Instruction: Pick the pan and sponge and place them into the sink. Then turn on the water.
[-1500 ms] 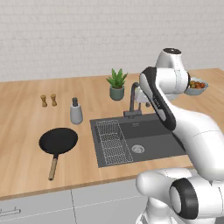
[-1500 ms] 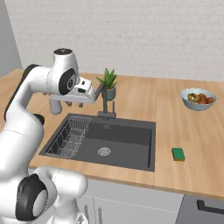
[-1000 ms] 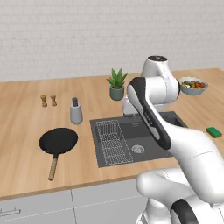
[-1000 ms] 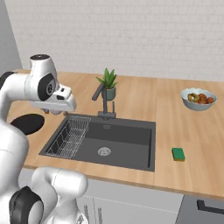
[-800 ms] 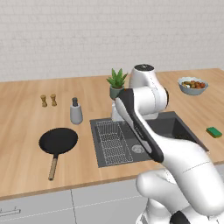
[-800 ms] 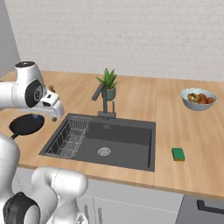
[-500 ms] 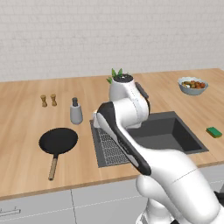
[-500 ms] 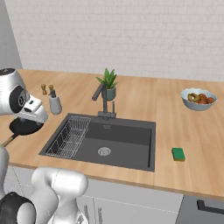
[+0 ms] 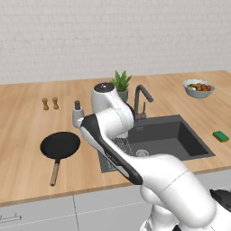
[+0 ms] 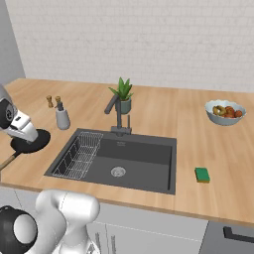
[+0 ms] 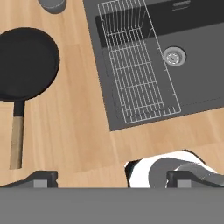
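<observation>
Fingers [image 11: 35, 178] spread above counter [image 11: 78, 131], pan [image 11: 24, 65], soap bottle [image 9: 77, 115] nearby

Simulated kitchen, evenly lit, no hard shadows.
Back wall [image 9: 113, 36] of white brick running the full width behind a light wooden surface [image 9: 22, 135] with visible plank grain. To the far left in the right base view, a plain grey wall panel [image 10: 9, 44] meeting the brick at the corner. Below the front edge, pale grey cabinet fronts [image 9: 90, 210], with a slim metal handle [image 9: 9, 219] on the left one and a dark handle [image 10: 238, 234] low at the right.
</observation>
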